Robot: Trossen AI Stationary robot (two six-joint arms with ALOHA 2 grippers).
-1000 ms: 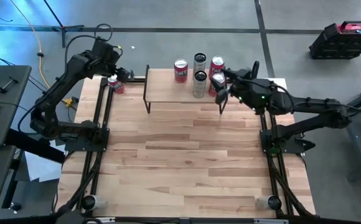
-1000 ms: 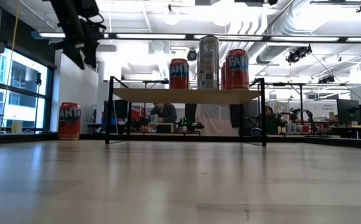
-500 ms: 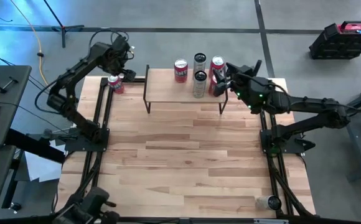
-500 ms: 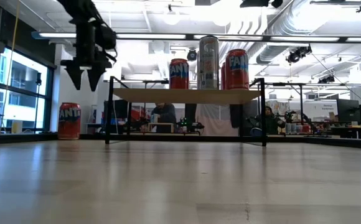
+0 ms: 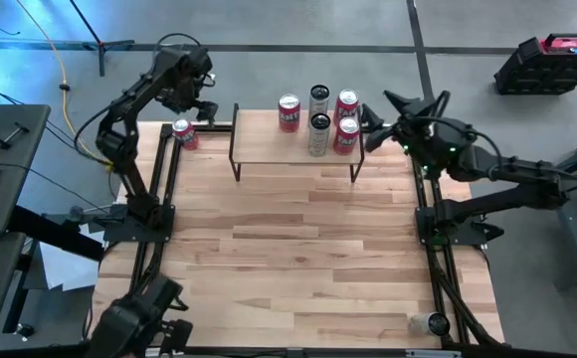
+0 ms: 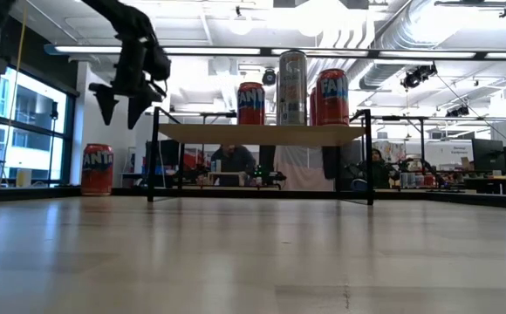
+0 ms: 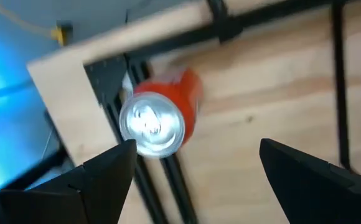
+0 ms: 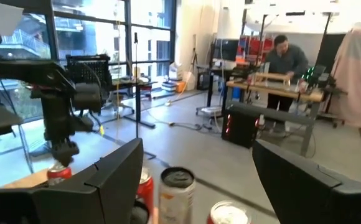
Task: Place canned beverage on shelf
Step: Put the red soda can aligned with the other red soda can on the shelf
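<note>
The shelf [image 5: 293, 139] stands at the far edge of the table [image 5: 298, 259] with five cans on it: a red one [image 5: 288, 112] toward the left, two silver ones [image 5: 318, 134] in the middle, and what look like two red ones [image 5: 345, 134] on the right. A sixth red can [image 5: 183, 133] stands on the table just left of the shelf. The left gripper [image 6: 119, 103] hangs above that can, jaws apart and empty. The right gripper [image 5: 373, 134] waits off the shelf's right end, jaws apart, holding nothing.

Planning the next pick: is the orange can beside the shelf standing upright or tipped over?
Upright: the orange can stands on its base on the table, lid facing up.
</note>
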